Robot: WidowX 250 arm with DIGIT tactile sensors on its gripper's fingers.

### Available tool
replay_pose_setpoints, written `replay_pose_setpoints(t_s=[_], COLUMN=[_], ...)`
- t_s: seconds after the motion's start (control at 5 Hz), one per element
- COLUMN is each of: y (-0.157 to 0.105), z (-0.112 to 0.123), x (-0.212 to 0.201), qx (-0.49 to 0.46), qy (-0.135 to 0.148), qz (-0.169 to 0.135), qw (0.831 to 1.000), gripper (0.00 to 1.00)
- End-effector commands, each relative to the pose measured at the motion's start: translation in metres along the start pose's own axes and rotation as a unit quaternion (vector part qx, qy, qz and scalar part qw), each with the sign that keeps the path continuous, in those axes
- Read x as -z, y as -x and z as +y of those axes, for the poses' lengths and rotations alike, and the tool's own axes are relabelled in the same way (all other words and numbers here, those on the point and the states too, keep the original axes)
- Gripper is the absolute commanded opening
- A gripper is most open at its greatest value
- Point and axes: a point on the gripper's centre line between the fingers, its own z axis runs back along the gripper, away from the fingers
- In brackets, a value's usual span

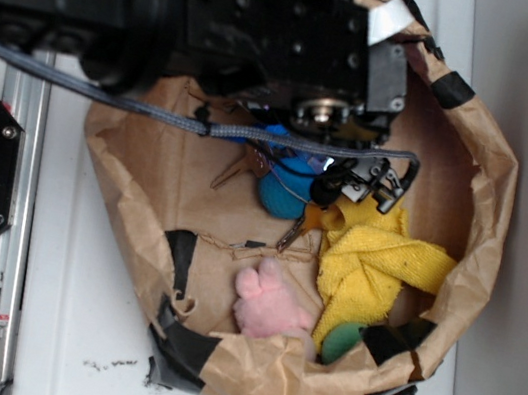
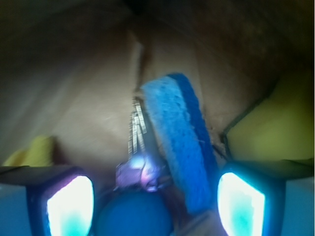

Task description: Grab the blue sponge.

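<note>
The blue sponge (image 2: 179, 142) stands on its long edge on the brown paper floor and reaches in between my fingers, nearer the right fingertip (image 2: 241, 204). My gripper (image 2: 155, 206) is open and spans both the sponge and a round teal ball (image 2: 133, 216); neither pad touches the sponge. In the exterior view only a blue corner of the sponge (image 1: 277, 131) shows under the black arm (image 1: 272, 27), just above the teal ball (image 1: 286, 186). The fingers themselves are partly hidden by the arm there.
All of this lies in a crumpled brown paper bag (image 1: 492, 195). A bunch of keys (image 2: 138, 132) lies left of the sponge. A yellow cloth (image 1: 375, 262), a pink plush (image 1: 266, 304) and a green object (image 1: 341, 340) lie toward the bag's lower side.
</note>
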Motion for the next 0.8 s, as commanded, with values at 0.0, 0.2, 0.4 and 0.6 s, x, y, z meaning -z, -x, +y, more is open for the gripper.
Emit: replay_pose_setpoints(t_s=[0.0, 0.2, 0.4, 0.6], y=[-0.009, -0.010, -0.017, -0.029], z=[0.028, 0.028, 0.029, 0.035], x=[0.007, 0.015, 0.016, 0.015], qx=[-0.010, -0.005, 0.003, 0.026], qy=[0.003, -0.002, -0.009, -0.016], qz=[-0.019, -0.009, -0.016, -0.033], qw=[1.000, 1.000, 1.000, 0.999], gripper=[1.00, 1.00, 1.00, 1.00])
